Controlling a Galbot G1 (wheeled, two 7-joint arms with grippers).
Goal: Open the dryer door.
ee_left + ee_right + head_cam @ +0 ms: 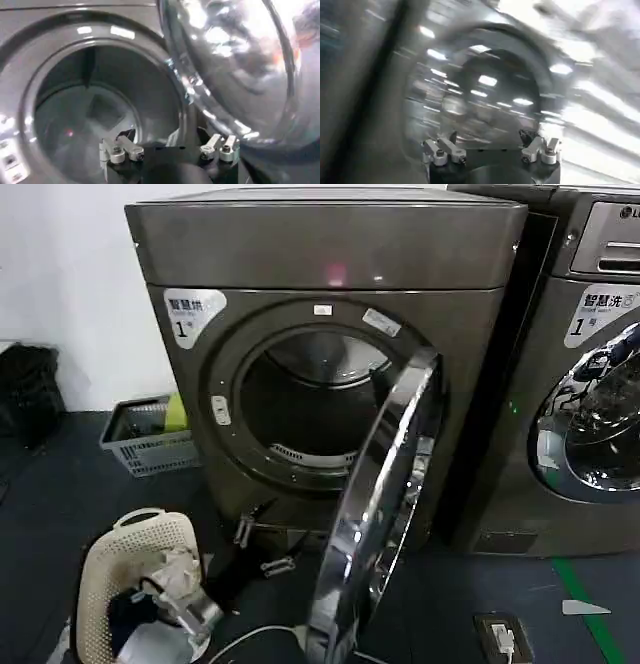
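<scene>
A: Head view showed the dryer door [375, 514] already swung well out from the grey machine, hinged on the machine's right side, its edge turned toward the camera. The wide chrome rim caught the light, and the round drum opening [305, 409] behind it stood exposed and dark.

B: Where were the grippers?

A: The left gripper [262, 549] hung low in front of the dryer, just below the opening and beside the door's lower rim. In the left wrist view, the left gripper [169, 150] had its jaws spread wide with nothing between them, facing the drum. In the right wrist view, the right gripper [490, 150] also had its jaws wide and empty, close to a shiny curved surface that was too smeared to name surely.

B: How would the door handle?

A: My judgement: stiff and fairly heavy, a rigid ring of metal around glass, moving only along its hinge arc. The polished chrome looked slippery, so pinching the face would likely slide off. The better hold seemed the free edge of the rim, opposite the hinge, hooked or pushed from the inner plastic face. The glass centre was best left alone.

B: Anything else nearby?

A: A white laundry basket [135, 584] sat on the floor to the left, and a second washer [590, 384] stood to the right.
</scene>
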